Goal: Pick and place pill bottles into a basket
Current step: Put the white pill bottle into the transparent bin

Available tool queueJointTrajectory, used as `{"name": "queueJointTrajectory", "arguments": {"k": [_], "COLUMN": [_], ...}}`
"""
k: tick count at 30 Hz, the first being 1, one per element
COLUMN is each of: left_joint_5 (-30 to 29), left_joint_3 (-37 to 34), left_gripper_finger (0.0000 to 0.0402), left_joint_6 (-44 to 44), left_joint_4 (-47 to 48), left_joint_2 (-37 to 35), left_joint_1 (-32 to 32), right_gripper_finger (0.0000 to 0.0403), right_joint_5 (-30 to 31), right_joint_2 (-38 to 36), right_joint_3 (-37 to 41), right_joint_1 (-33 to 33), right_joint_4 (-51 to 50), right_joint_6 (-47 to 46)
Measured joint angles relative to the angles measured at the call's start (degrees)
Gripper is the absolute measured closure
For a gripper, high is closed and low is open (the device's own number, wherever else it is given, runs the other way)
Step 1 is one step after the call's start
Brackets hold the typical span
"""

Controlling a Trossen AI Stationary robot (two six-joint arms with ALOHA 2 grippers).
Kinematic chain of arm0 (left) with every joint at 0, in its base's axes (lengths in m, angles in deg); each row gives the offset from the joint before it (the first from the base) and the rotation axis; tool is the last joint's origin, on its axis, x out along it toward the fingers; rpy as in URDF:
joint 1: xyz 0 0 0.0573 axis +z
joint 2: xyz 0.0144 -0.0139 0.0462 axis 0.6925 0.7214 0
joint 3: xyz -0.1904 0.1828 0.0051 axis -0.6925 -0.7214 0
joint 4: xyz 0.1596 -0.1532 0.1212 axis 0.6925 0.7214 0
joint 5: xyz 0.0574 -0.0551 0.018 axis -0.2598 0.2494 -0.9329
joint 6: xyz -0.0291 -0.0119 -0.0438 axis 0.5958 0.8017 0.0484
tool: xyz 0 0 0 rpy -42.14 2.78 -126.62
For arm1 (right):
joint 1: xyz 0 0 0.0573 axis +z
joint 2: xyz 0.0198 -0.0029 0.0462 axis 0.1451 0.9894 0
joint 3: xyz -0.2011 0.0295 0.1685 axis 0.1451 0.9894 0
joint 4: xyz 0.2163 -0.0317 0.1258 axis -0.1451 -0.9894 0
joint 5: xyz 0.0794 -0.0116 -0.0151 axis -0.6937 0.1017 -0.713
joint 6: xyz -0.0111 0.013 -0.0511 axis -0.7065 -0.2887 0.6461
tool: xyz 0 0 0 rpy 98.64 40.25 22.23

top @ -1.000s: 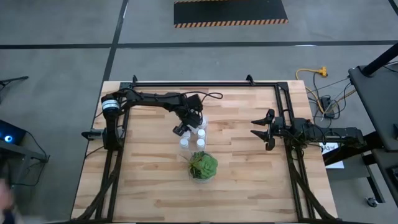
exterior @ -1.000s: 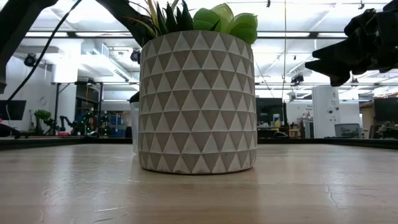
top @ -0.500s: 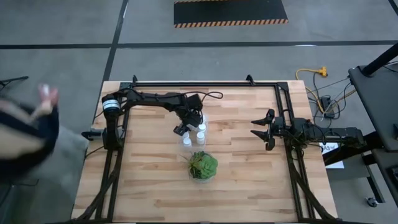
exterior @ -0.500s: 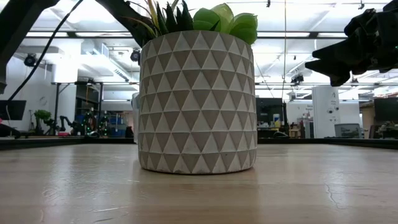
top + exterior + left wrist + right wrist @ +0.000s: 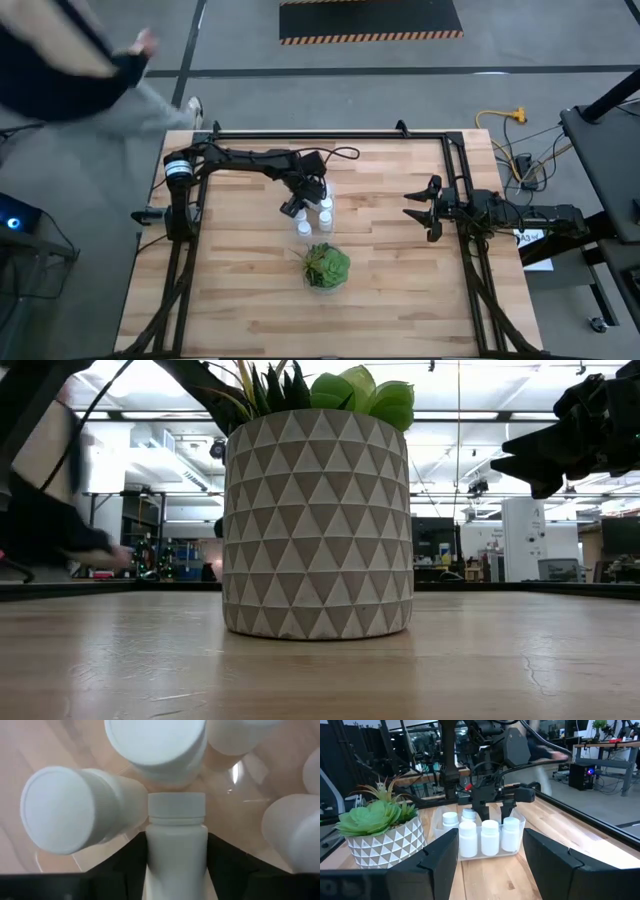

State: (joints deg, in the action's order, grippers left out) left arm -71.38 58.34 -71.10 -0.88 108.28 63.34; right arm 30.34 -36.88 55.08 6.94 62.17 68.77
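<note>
Grip of left gripper (image 5: 300,206) on one bottle (image 5: 176,851), dark fingers (image 5: 131,865) pressed to both its sides, white cap pointing away from the wrist. Hangs over the basket (image 5: 518,848), fingers pointing down into it, near the middle of the table (image 5: 400,290). Holds the bottle among other bottles (image 5: 67,810), close on every side, one of them touching or nearly touching its shoulder. Cannot tell whether its base rests on the basket floor. Shows, in the right wrist view, a front row of bottles standing upright behind the clear wall and more caps behind them. Sits just beyond the plant (image 5: 326,266), basket and patterned pot (image 5: 318,525) near each other but apart. Blocks the basket almost wholly in the low view, pot filling the middle.

Farther out: right gripper (image 5: 406,205) waiting near the table's right edge, well apart from the basket, fingers spread and holding nothing, pointed toward it.

Beyond the table's far left corner: person (image 5: 60,50) in dark clothing, blurred.
</note>
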Motion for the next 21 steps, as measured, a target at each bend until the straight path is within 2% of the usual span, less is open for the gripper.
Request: {"name": "queueJointTrajectory", "arguments": {"k": [3,21], "left_joint_5": [-0.51,-3.79], "left_joint_3": [-0.03,-0.07], "left_gripper_finger": [0.0257,0.025], "left_joint_6": [0.0,0.65], "left_joint_4": [-0.09,0.08], "left_joint_2": [-0.4,-5.8], "left_joint_1": [-0.08,-0.11], "right_gripper_finger": [0.0193,0.0193], "right_joint_5": [0.0,0.0], "right_joint_2": [0.0,0.0], "right_joint_3": [0.0,0.0], "right_joint_1": [0.01,0.0], "right_joint_4": [0.0,0.0], "right_joint_6": [0.0,0.0]}}
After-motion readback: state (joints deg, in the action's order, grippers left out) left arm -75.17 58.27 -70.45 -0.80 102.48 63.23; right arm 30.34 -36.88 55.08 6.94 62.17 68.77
